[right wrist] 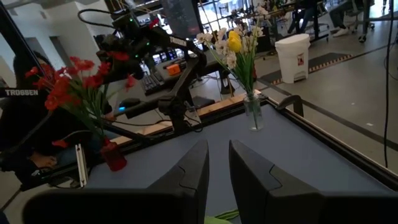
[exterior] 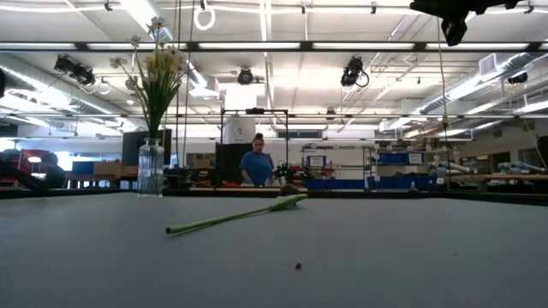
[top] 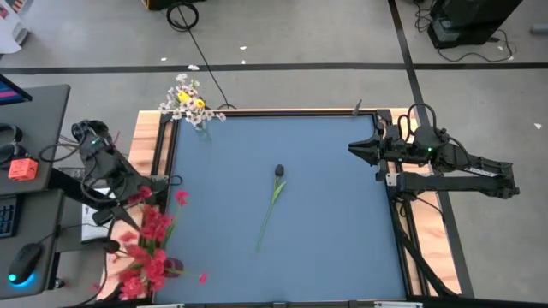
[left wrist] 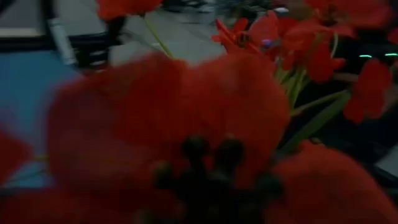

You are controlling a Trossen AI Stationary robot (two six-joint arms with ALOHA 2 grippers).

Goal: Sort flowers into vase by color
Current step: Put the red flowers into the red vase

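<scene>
A dark-budded flower (top: 272, 204) lies flat on the blue table, near its middle, and shows in the low view as a green stem (exterior: 235, 216). White and yellow flowers (top: 190, 101) stand in a glass vase (exterior: 151, 168) at the far left corner. Red flowers (top: 150, 250) stand in a dark red vase (right wrist: 114, 155) at the near left edge. My left gripper (top: 150, 192) hovers just beyond the red bunch, and red blossoms (left wrist: 168, 124) fill its wrist view. My right gripper (right wrist: 219, 144) is raised at the table's right edge, its fingers slightly apart with nothing between them.
A red blossom (top: 203, 276) of the standing bunch hangs over the table near the front left. A wooden frame (top: 154, 137) borders the table. A desk with a keyboard and mouse (top: 26, 257) stands to the left. A person (exterior: 256, 162) stands far off in the room.
</scene>
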